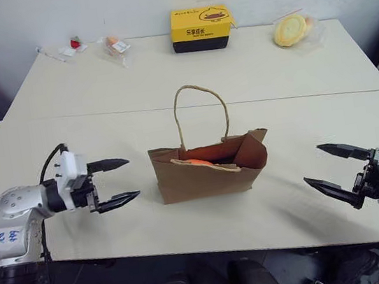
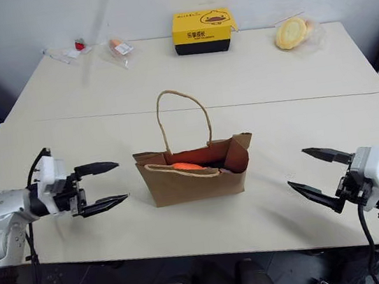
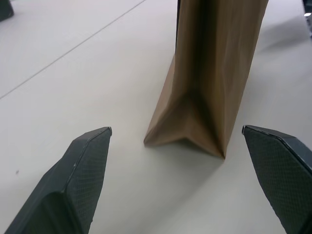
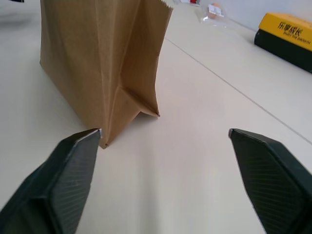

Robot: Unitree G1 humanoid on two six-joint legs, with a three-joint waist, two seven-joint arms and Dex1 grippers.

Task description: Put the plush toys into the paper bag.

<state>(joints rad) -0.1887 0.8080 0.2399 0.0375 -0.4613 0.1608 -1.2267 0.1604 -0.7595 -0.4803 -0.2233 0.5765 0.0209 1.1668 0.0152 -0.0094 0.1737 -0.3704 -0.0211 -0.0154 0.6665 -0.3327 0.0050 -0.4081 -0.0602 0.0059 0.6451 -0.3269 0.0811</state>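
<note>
White table (image 1: 293, 78) under everything. Brown kraft paper bag (image 1: 202, 179) upright, midway between the two sets of fingers, clear of both, one twisted loop handle (image 1: 200, 101) standing up. Orange plush toy (image 1: 203, 161) inside the bag mouth, partly hidden; red-and-white toy not discernible. Left gripper (image 1: 115, 183) beside the bag's one end, jaws spread wide, empty. Right gripper (image 1: 334, 167) off the other end, farther away, jaws equally wide, empty. Yellow and black box (image 1: 202, 28) far beyond the fingertips at the table's back edge.
</note>
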